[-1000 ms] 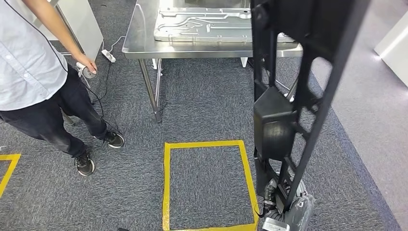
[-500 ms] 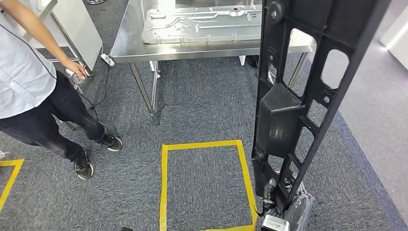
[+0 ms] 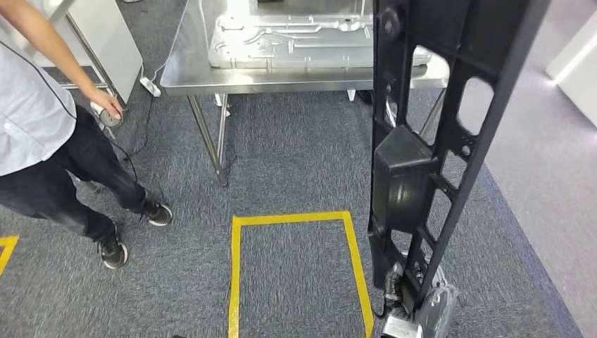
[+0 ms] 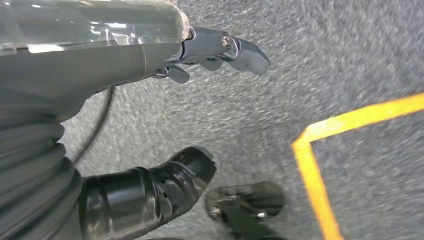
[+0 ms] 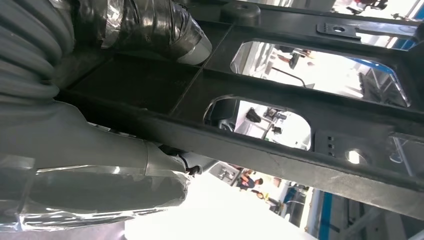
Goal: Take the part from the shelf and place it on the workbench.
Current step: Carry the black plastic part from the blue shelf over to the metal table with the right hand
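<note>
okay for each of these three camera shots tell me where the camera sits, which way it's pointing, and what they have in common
Head view: high on the body, looking forward and down at the carpet, the metal workbench, a person; the right hand holds the black part.
Left wrist view: behind the left hand, facing the floor.
Right wrist view: behind the right hand, against the part.
Shared: yellow floor tape in head and left wrist views.

Steel workbench (image 3: pixel 184 76) ahead of me, thin legs on grey carpet (image 3: pixel 296 151). A pressed metal panel (image 3: pixel 296 39) lies flat on its top, near the front edge. On the carpet: yellow tape rectangle (image 3: pixel 236 267) just in front of me, white power strip (image 3: pixel 149 86) with cable by the bench's left corner.
</note>
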Available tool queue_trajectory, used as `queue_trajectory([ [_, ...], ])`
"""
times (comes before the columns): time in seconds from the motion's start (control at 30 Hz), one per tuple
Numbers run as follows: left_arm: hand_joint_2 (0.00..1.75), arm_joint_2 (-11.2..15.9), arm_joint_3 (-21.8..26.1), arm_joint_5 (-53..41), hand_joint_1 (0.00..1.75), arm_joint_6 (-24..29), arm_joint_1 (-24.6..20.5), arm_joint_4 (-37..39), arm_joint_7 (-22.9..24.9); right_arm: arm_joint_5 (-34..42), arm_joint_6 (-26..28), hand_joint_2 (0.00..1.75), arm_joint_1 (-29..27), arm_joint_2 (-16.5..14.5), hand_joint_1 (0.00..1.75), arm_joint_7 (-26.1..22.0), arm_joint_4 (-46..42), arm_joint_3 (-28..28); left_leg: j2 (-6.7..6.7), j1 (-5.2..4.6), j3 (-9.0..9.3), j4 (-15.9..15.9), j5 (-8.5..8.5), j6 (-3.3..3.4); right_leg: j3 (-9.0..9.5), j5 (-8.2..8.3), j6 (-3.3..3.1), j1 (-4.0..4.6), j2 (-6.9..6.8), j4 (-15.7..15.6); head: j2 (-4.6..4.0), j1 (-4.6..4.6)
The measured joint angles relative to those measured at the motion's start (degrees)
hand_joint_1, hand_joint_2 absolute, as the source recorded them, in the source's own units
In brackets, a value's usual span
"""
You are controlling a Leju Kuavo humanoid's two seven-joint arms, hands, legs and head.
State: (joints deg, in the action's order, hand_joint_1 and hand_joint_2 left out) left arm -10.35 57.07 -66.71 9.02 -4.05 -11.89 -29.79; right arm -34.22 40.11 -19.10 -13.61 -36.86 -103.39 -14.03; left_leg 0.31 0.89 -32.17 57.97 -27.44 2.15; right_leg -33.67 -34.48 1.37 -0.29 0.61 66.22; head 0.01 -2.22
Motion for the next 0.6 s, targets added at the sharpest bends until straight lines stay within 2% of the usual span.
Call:
queue_trajectory([
  [0.03, 1.75, 0.0, 0.0, 0.0, 0.0, 0.0, 0.0, 0.0, 0.0, 0.2, 0.0, 1.75, 0.0, 0.1, 1.75, 0.0, 0.0, 0.0, 0.04, 0.0, 0.22, 0.0, -0.18, 0.12, -2.37, -1.33, 0.2, -0.17, -0.03, 3.9, 0.0, -0.07],
  [0.07, 1.75, 0.0, 0.0, -0.1, 0.0, 0.0, -0.1, 0.0, 0.0, 0.4, 0.0, 1.75, 0.0, 0.2, 1.75, 0.1, 0.1, 0.0, 0.05, 0.01, 0.45, 0.0, -0.41, 0.14, -4.42, -1.87, 0.4, -0.34, -0.06, 7.0, -0.01, -0.07],
  [0.1, 1.75, 0.0, 0.0, -0.1, 0.0, 0.0, -0.1, 0.0, 0.0, 0.5, 0.0, 1.75, 0.0, 0.3, 1.75, 0.2, 0.2, 0.0, 0.05, 0.03, 0.76, 0.0, -0.68, 0.07, -5.63, -1.29, 0.54, -0.51, -0.13, 8.2, -0.01, -0.06],
  [0.13, 1.75, 0.0, 0.0, -0.1, 0.0, 0.0, 0.0, 0.0, 0.1, 0.5, 0.0, 1.75, 0.0, 0.4, 1.75, 0.2, 0.3, 0.0, 0.04, 0.06, 1.15, 0.0, -0.99, -0.05, -5.73, 0.42, 0.63, -0.67, -0.21, 7.2, -0.01, -0.07],
  [0.2, 1.75, 0.0, 0.0, -0.1, 0.0, 0.0, 0.1, 0.0, 0.1, 0.5, 0.0, 1.75, 0.1, 0.5, 1.75, 0.3, 0.3, 0.0, 0.02, 0.16, 2.02, 0.1, -1.77, -0.46, -3.22, 5.28, 0.62, -0.88, -0.51, 0.4, -0.01, -0.07],
  [0.23, 1.75, -0.1, 0.0, -0.1, 0.0, 0.0, 0.1, 0.0, 0.1, 0.4, 0.0, 1.75, 0.1, 0.5, 1.75, 0.3, 0.3, -0.1, -0.01, 0.1, 2.31, 0.2, -2.18, -0.78, -1.78, 6.78, 0.52, -0.79, -0.65, -3.1, -0.01, -0.08],
  [0.27, 1.75, -0.1, 0.0, -0.2, 0.0, 0.0, 0.0, 0.0, 0.1, 0.4, 0.0, 1.75, 0.1, 0.6, 1.75, 0.3, 0.3, -0.1, -0.01, 0.03, 2.48, 0.3, -2.47, -1.13, -0.82, 7.46, 0.31, -0.67, -0.72, -5.3, -0.01, -0.07],
  [0.3, 1.75, -0.1, 0.0, -0.2, 0.0, 0.1, -0.1, 0.0, 0.1, 0.3, 0.0, 1.75, 0.1, 0.6, 1.75, 0.3, 0.3, -0.1, 0.01, -0.07, 2.51, 0.2, -2.67, -1.49, -0.42, 7.26, 0.05, -0.53, -0.7, -6.2, -0.01, -0.06],
  [0.4, 1.75, -0.1, 0.0, -0.3, 0.0, 0.1, -0.2, 0.0, 0.1, -0.1, 0.0, 1.75, 0.1, 0.7, 1.75, 0.3, 0.2, -0.1, 0.17, -0.08, 2.92, 0.2, -3.26, -2.37, -0.02, 6.84, -1.01, -0.53, -0.38, -6.8, -0.01, -0.03],
  [0.43, 1.75, -0.1, 0.0, -0.3, 0.0, 0.1, -0.2, 0.0, 0.1, -0.3, 0.0, 1.75, 0.1, 0.7, 1.75, 0.2, 0.2, -0.1, 0.17, 0.0, 2.61, 1.4, -4.0, -2.58, 0.31, 6.76, -1.41, -0.6, -0.38, -7.0, -0.01, -0.01],
  [0.47, 1.75, -0.1, 0.0, -0.3, 0.0, 0.1, -0.2, 0.0, 0.1, -0.4, 0.0, 1.75, 0.1, 0.7, 1.75, 0.1, 0.1, -0.1, 0.14, 0.06, 1.63, 3.7, -5.22, -2.77, 0.67, 6.66, -1.8, -0.64, -0.41, -7.3, -0.01, -0.01],
  [0.53, 1.75, -0.1, 0.0, -0.5, 0.0, 0.0, -0.2, 0.0, 0.2, -0.5, 0.0, 1.75, 0.2, 0.7, 1.75, -0.1, 0.0, -0.1, 0.08, 0.11, -2.42, 11.2, -8.32, -2.95, 1.19, 6.28, -2.39, -0.46, -0.5, -7.4, -0.01, 0.02],
  [0.57, 1.75, -0.1, 0.0, -0.6, 0.0, 0.0, -0.1, 0.0, 0.2, -0.5, 0.0, 1.75, 0.2, 0.7, 1.75, -0.2, 0.0, -0.1, 0.07, 0.11, -4.58, 14.7, -9.22, -2.98, 1.39, 6.08, -2.56, -0.32, -0.46, -7.4, -0.01, 0.01],
  [0.6, 1.75, -0.1, 0.0, -0.6, 0.0, 0.0, 0.0, 0.0, 0.2, -0.5, 0.0, 1.75, 0.1, 0.7, 1.75, -0.3, -0.1, -0.1, 0.07, 0.12, -6.08, 16.6, -9.02, -2.96, 1.68, 5.83, -2.67, -0.2, -0.36, -7.4, -0.01, 0.01],
])
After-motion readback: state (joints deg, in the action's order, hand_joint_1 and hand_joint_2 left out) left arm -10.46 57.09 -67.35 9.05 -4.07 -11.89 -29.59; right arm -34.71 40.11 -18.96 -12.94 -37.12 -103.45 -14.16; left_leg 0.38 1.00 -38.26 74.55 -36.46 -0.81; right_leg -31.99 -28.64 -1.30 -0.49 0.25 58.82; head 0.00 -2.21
